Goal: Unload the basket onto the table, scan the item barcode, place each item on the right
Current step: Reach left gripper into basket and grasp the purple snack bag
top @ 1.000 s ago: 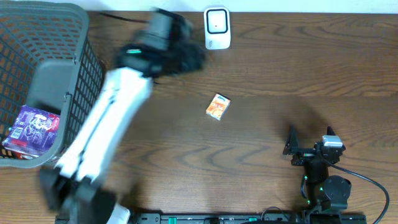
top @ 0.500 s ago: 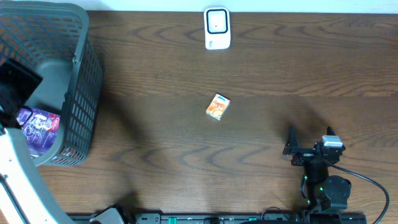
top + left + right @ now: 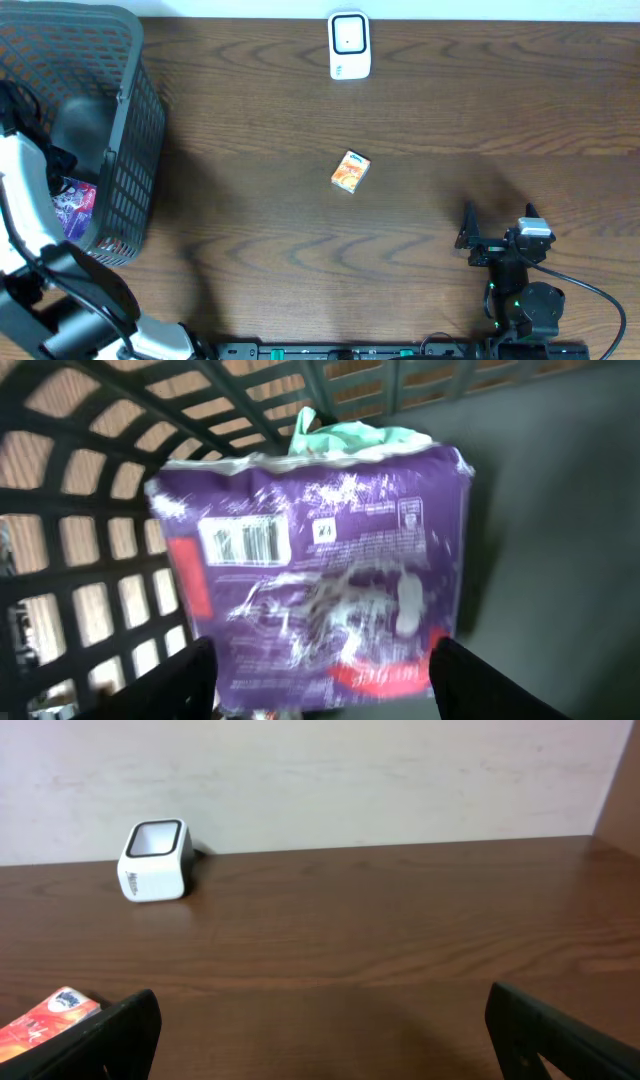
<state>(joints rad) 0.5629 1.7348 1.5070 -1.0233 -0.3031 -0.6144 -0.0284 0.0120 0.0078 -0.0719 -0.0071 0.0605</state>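
Observation:
A purple packet (image 3: 330, 560) with a white barcode label (image 3: 240, 542) lies in the grey basket (image 3: 130, 130), against a pale green thing (image 3: 345, 438). My left gripper (image 3: 322, 695) is open inside the basket, one finger past each side of the packet's near end; contact is too blurred to judge. From overhead only a strip of the packet (image 3: 75, 205) shows beside the left arm (image 3: 25, 190). A small orange box (image 3: 350, 172) lies mid-table. The white scanner (image 3: 349, 45) stands at the back edge. My right gripper (image 3: 497, 225) is open at the front right with nothing in it.
The basket's lattice wall (image 3: 90, 560) closes in the left gripper on the left and top. In the right wrist view the scanner (image 3: 154, 860) stands far left near the wall and the orange box (image 3: 45, 1015) sits by the left finger (image 3: 110, 1035).
The left arm has swung from near the scanner at the back of the table over to the left and down into the basket. The right arm and the orange box have not moved.

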